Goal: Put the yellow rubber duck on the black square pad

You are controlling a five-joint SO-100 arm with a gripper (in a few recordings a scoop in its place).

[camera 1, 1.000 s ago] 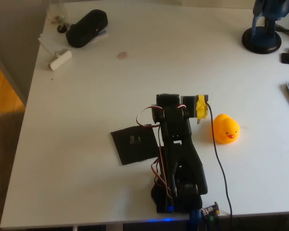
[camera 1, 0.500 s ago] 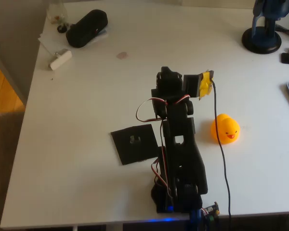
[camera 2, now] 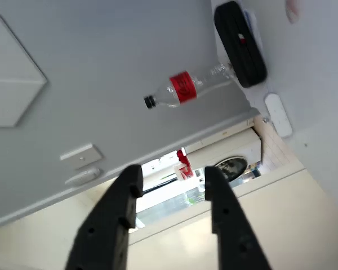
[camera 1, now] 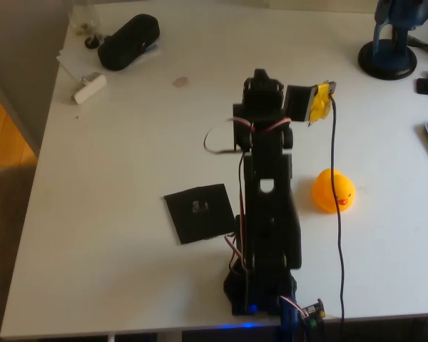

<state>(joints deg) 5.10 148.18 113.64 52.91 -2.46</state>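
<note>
Your one thin, flat matte black pad (camera 1: 199,212) lies left of the arm; one round, glossy rubber duck (camera 1: 334,190) sits right, apart. Your gripper (camera 2: 172,179) gapes with nothing between its jaws. Farther off: one clear plastic bottle (camera 2: 187,86), one oblong black case (camera 1: 128,41).

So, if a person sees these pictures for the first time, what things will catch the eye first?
Most likely the yellow rubber duck, bright on the white table, right of the black arm in the overhead view. Next, the arm itself, stretched up the middle, with the black square pad flat on its left. In the wrist view the gripper is open and holds nothing, pointing off the table toward a clear bottle with a red label.
</note>
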